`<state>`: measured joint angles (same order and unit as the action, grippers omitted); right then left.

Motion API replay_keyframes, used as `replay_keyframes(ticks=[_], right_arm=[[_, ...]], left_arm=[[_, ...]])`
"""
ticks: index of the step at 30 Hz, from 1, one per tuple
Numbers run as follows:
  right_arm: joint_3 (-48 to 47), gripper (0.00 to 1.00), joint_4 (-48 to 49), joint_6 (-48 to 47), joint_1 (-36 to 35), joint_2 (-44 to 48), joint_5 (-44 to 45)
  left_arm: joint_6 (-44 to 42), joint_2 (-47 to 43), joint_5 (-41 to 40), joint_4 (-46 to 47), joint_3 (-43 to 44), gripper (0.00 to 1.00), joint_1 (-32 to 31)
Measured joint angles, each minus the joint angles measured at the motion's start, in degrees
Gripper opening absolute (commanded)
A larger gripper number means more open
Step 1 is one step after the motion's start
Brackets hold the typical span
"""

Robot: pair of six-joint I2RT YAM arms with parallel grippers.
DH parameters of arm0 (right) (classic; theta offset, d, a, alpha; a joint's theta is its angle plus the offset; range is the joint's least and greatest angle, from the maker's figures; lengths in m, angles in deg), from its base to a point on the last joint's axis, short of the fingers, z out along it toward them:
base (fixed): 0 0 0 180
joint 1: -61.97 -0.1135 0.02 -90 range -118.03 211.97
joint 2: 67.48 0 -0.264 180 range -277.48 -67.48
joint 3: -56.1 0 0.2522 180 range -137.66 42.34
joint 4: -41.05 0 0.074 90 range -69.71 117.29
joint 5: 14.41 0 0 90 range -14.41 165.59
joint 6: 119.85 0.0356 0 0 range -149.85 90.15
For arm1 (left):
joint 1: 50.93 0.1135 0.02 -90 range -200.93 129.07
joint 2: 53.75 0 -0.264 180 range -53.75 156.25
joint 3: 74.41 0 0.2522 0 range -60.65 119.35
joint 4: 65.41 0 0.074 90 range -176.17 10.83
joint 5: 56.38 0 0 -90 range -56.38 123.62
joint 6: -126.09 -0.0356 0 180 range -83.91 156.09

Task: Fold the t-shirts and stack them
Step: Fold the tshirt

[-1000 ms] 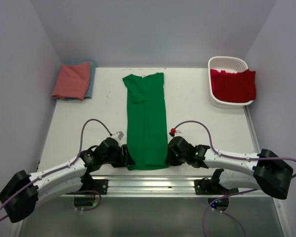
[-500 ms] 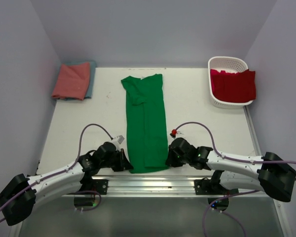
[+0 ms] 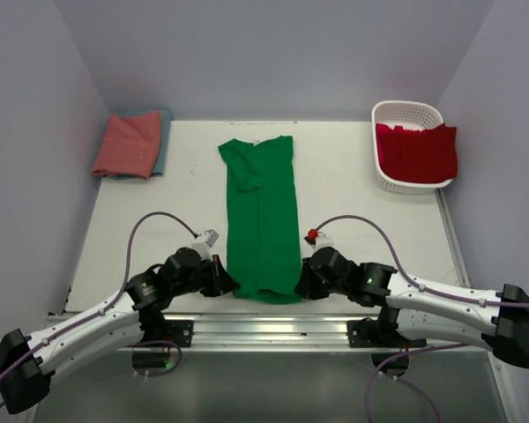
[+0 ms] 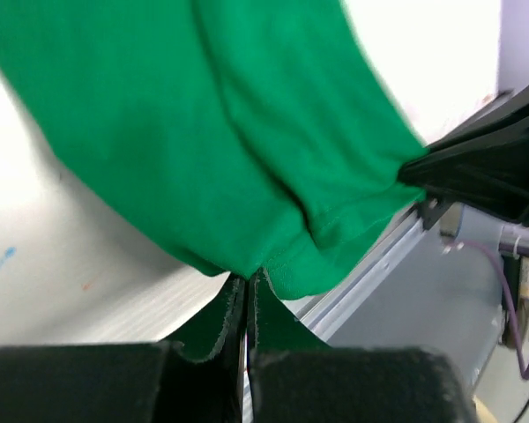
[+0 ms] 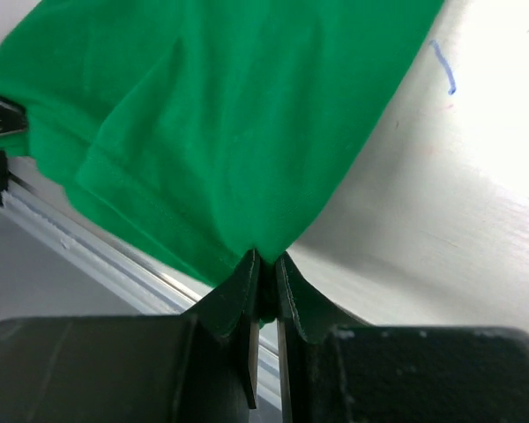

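Observation:
A bright green t-shirt lies folded into a long narrow strip down the middle of the table, collar end far, hem near. My left gripper is shut on the hem's left corner. My right gripper is shut on the hem's right corner. Both corners are lifted a little, so the hem sags between them. A salmon-pink t-shirt lies folded on a teal-blue one at the far left. A red t-shirt hangs out of the basket.
The white lattice basket stands at the far right corner. A metal rail runs along the table's near edge, just below the hem. Grey walls close in the left, far and right sides. Cables loop up from both wrists.
The left gripper has closed on the hem's left corner. Both grippers have lifted the near hem off the table; the shirt's near end now bunches between them.

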<state>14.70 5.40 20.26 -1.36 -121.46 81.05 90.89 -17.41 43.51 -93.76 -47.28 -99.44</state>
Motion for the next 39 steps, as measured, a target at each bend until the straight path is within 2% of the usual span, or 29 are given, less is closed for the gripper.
replay_keyframes(ticks=[6,9,13,19,26,32,39], right_arm=[[-5.64,0.00,-3.23,-1.46,0.02,-0.20,6.84],[-8.57,0.00,-3.82,-2.97,1.27,-2.05,10.27],[-11.19,0.00,-3.37,-5.55,6.34,-5.46,12.76],[-15.78,0.00,-0.02,-9.94,13.33,-13.73,13.55],[-19.19,0.00,7.50,-13.62,17.14,-25.27,12.85],[-22.03,0.00,10.03,-16.33,19.45,-30.77,12.44],[-29.20,0.00,10.99,-19.47,22.67,-35.56,11.50]], left_arm=[[-3.54,-1.27,-7.67,-0.72,6.03,0.00,-0.02],[-5.29,2.29,-11.02,-0.50,7.26,0.00,-0.02],[-7.82,8.98,-15.76,-0.59,9.05,0.00,-0.02],[-12.50,13.40,-23.12,3.82,10.75,0.00,1.38],[-17.16,23.54,-22.38,16.04,10.75,0.00,10.03],[-20.04,30.12,-21.92,22.38,11.06,0.00,12.09],[-22.71,36.74,-20.39,26.60,15.93,0.00,15.34]])
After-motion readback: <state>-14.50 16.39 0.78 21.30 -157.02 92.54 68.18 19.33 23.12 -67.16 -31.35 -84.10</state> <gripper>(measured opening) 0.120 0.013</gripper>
